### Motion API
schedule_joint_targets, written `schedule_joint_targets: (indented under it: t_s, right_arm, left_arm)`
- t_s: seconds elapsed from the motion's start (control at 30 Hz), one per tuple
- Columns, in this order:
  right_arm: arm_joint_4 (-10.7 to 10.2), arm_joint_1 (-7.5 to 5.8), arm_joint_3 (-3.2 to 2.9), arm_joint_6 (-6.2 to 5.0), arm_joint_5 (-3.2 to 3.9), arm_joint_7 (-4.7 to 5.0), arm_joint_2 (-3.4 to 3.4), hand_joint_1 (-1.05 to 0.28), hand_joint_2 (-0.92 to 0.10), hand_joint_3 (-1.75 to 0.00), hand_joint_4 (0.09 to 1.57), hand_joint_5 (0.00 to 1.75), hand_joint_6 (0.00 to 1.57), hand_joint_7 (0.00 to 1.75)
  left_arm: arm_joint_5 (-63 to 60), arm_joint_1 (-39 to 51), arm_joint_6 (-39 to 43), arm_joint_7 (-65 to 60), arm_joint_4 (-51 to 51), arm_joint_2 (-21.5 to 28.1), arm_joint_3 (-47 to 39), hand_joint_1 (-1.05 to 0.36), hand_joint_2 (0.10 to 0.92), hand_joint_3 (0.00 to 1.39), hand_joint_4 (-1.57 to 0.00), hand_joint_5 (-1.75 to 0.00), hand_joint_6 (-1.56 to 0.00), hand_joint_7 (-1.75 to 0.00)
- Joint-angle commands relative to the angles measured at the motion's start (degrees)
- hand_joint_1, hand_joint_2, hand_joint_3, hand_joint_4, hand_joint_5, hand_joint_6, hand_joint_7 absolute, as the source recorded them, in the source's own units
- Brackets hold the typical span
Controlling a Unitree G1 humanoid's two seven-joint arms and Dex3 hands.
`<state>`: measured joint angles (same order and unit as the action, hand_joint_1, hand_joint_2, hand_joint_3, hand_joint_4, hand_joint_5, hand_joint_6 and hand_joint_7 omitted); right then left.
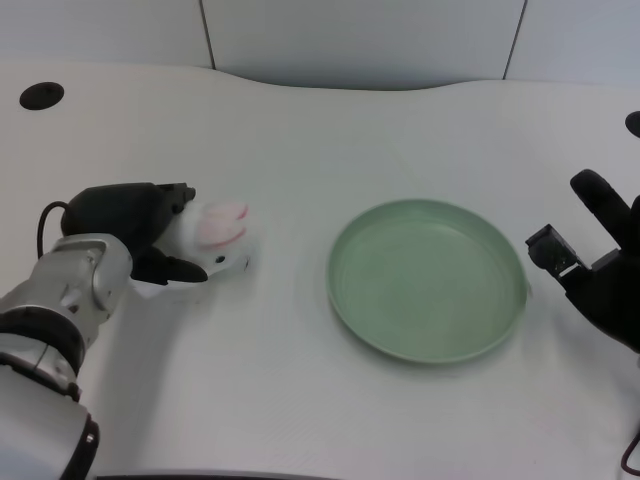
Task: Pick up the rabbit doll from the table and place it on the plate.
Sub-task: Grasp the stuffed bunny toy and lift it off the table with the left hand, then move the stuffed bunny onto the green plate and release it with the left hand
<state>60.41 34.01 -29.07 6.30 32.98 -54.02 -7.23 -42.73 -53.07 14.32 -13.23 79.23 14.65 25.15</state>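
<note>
No brand, label or readable writing anywhere in the head view.

White table filling nearly the whole picture, its far edge a gentle curve against pale wall panels split by thin dark seams. Green plate as the landmark: round, shallow, raised rim, lying flat right of centre. Nothing in it; only bare green inside.

Left of the plate, well apart from its rim: rabbit doll, white with pink ears, the ears pointing toward the plate. A clear strip of bare table between doll and plate. Beyond the plate, open white surface up to the curved far edge; nearer than the plate, open surface down to the bottom of the picture.

Left hand, black, at the doll's far-from-plate side, wrapped about the rear of the doll: fingers over the top and one dark finger under the nearer side, touching the white plush. Still closing around the doll, though impossible to tell whether lifted or pressed on the table. Silver forearm running from the hand down to the lower left corner, a black cable looping beside it.

Right of the plate, just beside its rim but not touching: right hand, black, fingers spread, holding nothing.

Far left of the plate, near the table's far edge: a dark round hole in the tabletop. Another dark spot at the right border, beyond the plate, partly cut off.
</note>
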Motion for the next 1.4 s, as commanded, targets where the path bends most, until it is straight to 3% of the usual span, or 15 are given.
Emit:
schedule_joint_targets:
  t_s: [0.03,0.13,0.23,0.37,0.47,0.57,0.67,0.7,0.83,1.0,1.07,1.13,1.2,1.27,1.4]
  right_arm:
    - [-0.5,-0.67,-0.49,0.02,0.85,-0.36,-0.24,-0.66,-0.92,-0.29,0.59,1.75,0.7,1.43]
    - [-0.7,-0.68,-0.44,-0.31,0.84,-0.62,-0.08,-0.66,-0.92,-0.31,0.59,1.75,0.7,1.43]
    - [-1.0,-0.71,-0.57,-0.09,1.01,-0.46,0.0,-0.66,-0.92,-0.31,0.59,1.75,0.7,1.43]
    - [-1.2,-0.79,-0.56,-0.08,1.13,-0.49,-0.04,-0.66,-0.92,-0.32,0.61,1.75,0.71,1.45]
    - [-1.0,-0.8,-0.52,-0.04,1.2,-0.7,-0.31,-0.66,-0.92,-0.33,0.61,1.75,0.7,1.46]
    - [-0.9,-0.81,-0.55,0.11,1.3,-0.62,-0.44,-0.66,-0.92,-0.33,0.62,1.75,0.7,1.46]
    - [-0.8,-0.78,-0.57,0.15,1.27,-0.43,-0.55,-0.66,-0.92,-0.32,0.61,1.75,0.7,1.46]
    - [-0.9,-0.78,-0.56,0.15,1.23,-0.21,-0.53,-0.66,-0.92,-0.31,0.61,1.75,0.71,1.45]
    - [-0.7,-0.71,-0.54,0.19,1.15,0.03,-0.62,-0.66,-0.92,-0.3,0.61,1.75,0.7,1.45]
    - [-0.9,-0.82,-0.35,-0.26,0.88,0.38,-0.6,-0.66,-0.92,-0.3,0.6,1.75,0.7,1.43]
    - [-0.7,-0.71,-0.49,0.25,1.12,0.36,-0.65,-0.66,-0.92,-0.3,0.6,1.75,0.7,1.43]
    - [-0.7,-0.69,-0.52,0.17,1.13,0.42,-0.59,-0.66,-0.92,-0.3,0.6,1.75,0.7,1.43]
    - [-0.7,-0.73,-0.44,-0.26,1.02,0.21,-0.51,-0.66,-0.92,-0.32,0.6,1.75,0.7,1.45]
    - [-0.6,-0.74,-0.34,-0.48,0.91,0.05,-0.49,-0.66,-0.92,-0.33,0.6,1.75,0.69,1.46]
    - [-0.5,-0.72,-0.23,-0.56,0.85,-0.2,-0.46,-0.66,-0.92,-0.33,0.6,1.75,0.69,1.47]
  left_arm:
    - [0.1,-0.6,-1.2,-2.2,0.8,-0.9,0.0,-0.77,0.921,0.04,-0.87,-0.1,-0.7,-0.06]
    - [-0.6,-0.9,-1.5,-4.4,0.8,-1.8,0.7,-0.71,0.921,0.06,-1.07,-0.18,-0.94,-0.09]
    - [-0.2,-1.2,-0.7,-5.1,0.8,-2.7,0.6,-0.68,0.921,0.1,-1.1,-0.67,-1.21,-0.09]
    - [0.1,-1.5,-0.1,-5.1,0.8,-3.4,0.4,-0.69,0.921,0.14,-1.04,-0.81,-1.25,-0.08]
    - [0.4,-1.8,0.9,-5.2,0.7,-3.9,0.2,-0.63,0.921,0.13,-0.96,-1.04,-1.29,-0.14]
    - [0.4,-2.0,1.3,-5.2,0.7,-3.7,0.2,-0.62,0.921,0.12,-0.94,-1.08,-1.29,-0.16]
    - [0.7,-2.7,2.0,-4.9,0.6,-3.1,-0.1,-0.6,0.921,0.11,-0.89,-1.2,-0.99,-0.73]
    - [0.8,-2.9,2.2,-4.9,0.6,-3.0,-0.2,-0.59,0.921,0.1,-0.94,-1.04,-0.99,-0.63]
    - [0.9,-4.4,3.7,-5.9,0.4,-2.0,-0.5,-0.59,0.921,0.11,-1.03,-0.78,-1.11,-0.28]
    - [0.4,-6.6,5.6,-6.8,0.2,-1.4,-0.1,-0.58,0.921,0.11,-0.97,-0.97,-1.16,-0.24]
    - [0.6,-8.1,7.3,-7.5,-0.1,-1.4,-0.1,-0.58,0.921,0.12,-0.96,-1.02,-1.17,-0.25]
    - [0.6,-9.3,8.8,-8.3,-0.2,-1.6,-0.1,-0.56,0.921,0.11,-0.84,-1.38,-0.9,-0.94]
    - [0.6,-10.0,9.6,-8.7,-0.2,-1.9,0.0,-0.57,0.921,0.13,-0.82,-1.52,-0.79,-1.23]
    - [0.6,-10.7,10.3,-9.0,-0.3,-2.5,0.2,-0.58,0.921,0.14,-0.8,-1.62,-0.75,-1.38]
    - [0.5,-11.8,11.7,-9.0,-0.6,-4.5,0.8,-0.62,0.921,0.14,-0.86,-1.55,-0.82,-1.28]
